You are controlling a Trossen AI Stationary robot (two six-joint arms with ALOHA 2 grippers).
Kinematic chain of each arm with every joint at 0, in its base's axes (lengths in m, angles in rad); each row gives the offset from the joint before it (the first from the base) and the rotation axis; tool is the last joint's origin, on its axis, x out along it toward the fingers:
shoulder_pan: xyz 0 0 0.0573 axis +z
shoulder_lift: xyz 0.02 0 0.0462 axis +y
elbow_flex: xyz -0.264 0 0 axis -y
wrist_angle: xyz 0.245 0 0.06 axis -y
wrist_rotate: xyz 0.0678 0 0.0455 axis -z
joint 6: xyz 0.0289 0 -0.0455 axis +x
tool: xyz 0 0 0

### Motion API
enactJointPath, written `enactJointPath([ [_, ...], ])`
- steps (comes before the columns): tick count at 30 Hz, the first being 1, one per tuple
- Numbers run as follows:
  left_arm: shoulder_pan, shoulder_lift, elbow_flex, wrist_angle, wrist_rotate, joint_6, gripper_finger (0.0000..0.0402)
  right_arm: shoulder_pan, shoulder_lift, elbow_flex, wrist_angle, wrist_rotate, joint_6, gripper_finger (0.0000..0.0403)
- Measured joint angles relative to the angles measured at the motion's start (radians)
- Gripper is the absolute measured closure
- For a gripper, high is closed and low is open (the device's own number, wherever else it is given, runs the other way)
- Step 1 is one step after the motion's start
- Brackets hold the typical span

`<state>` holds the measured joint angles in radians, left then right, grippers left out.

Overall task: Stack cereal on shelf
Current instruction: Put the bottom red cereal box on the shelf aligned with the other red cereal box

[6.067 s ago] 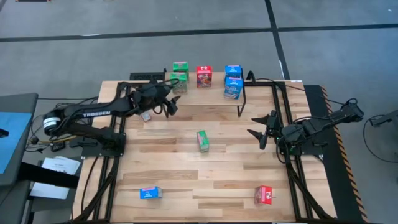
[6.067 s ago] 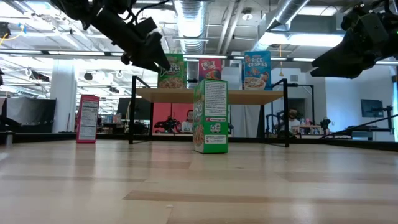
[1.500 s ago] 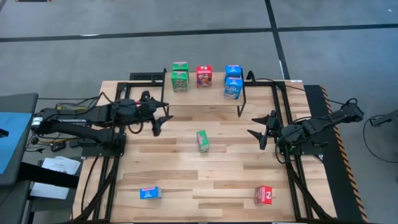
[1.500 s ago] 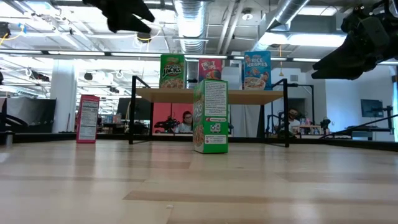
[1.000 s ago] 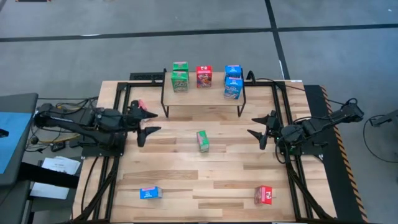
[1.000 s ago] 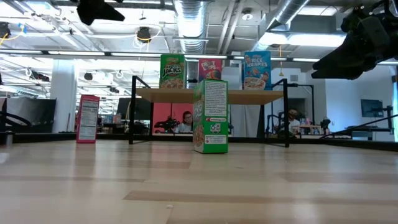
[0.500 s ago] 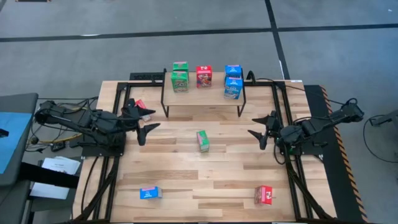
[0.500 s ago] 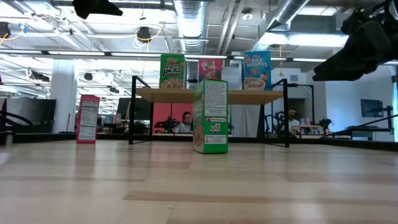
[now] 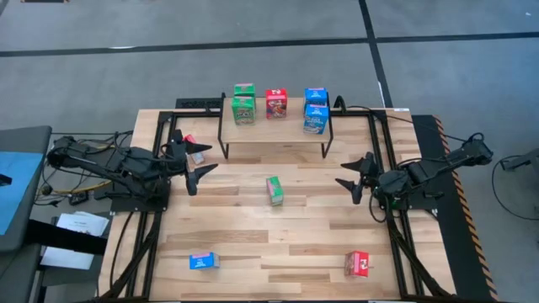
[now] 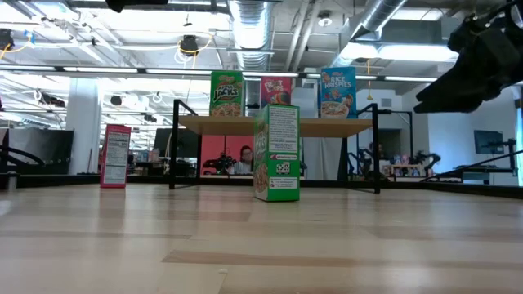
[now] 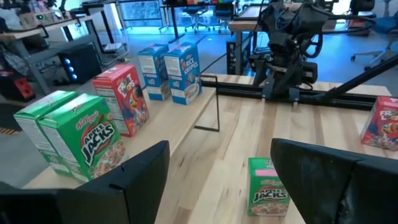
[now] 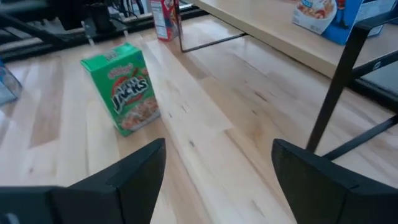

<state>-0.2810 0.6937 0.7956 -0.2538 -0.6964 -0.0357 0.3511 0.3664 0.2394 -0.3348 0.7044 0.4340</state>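
High view, looking straight down on the wooden table (image 9: 278, 227). Shelf (image 9: 274, 128) near the far edge, long axis running left to right, parallel to that edge. On it five boxes of cereal, all upright: two green boxes (image 9: 243, 104) at the left end, one behind the other; a red box (image 9: 276, 103) in the middle; two blue boxes (image 9: 316, 110) at the right end, also one behind the other. In the low view, printed fronts of the shelved boxes turned toward the near edge.

Off the shelf, four more. Lone green box (image 9: 274, 190) near the table's middle, standing upright in the low view, its footprint's long axis running roughly far to near, narrow side panel facing the near edge. Small red box (image 9: 192, 145) by the shelf's left legs, close to the table's left edge, upright in the low view. Blue box (image 9: 203, 261) near the near-left corner, standing upright, its footprint's long axis left to right. Another red box (image 9: 359, 264) near the near-right corner.

Left gripper (image 9: 195, 164) above the left edge, just beside the small red box, fingers spread, nothing between them, pointing toward the middle. Right gripper (image 9: 357, 178) above the table near its right edge, fingers likewise apart and empty, pointing at the lone green box, well apart from it.
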Motion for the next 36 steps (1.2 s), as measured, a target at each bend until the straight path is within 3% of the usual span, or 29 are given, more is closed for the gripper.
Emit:
enactJointPath([
  [9,0.0,0.0,0.0,0.019,0.0,0.02,0.0132,0.001,0.0,0.0,0.038,-0.027,-0.02,0.0008],
  [22,0.0,0.0,0.0,0.027,0.0,0.006,0.0132,-0.006,0.0,0.0,0.038,-0.024,-0.016,0.0041],
  [30,0.0,0.0,0.0,0.028,0.0,0.006,0.0132,-0.007,0.0,0.0,0.118,-0.13,0.359,0.004],
  [36,0.0,0.0,0.0,0.028,0.0,0.006,0.0132,-0.006,0.0,0.0,0.249,-0.143,0.386,0.004],
])
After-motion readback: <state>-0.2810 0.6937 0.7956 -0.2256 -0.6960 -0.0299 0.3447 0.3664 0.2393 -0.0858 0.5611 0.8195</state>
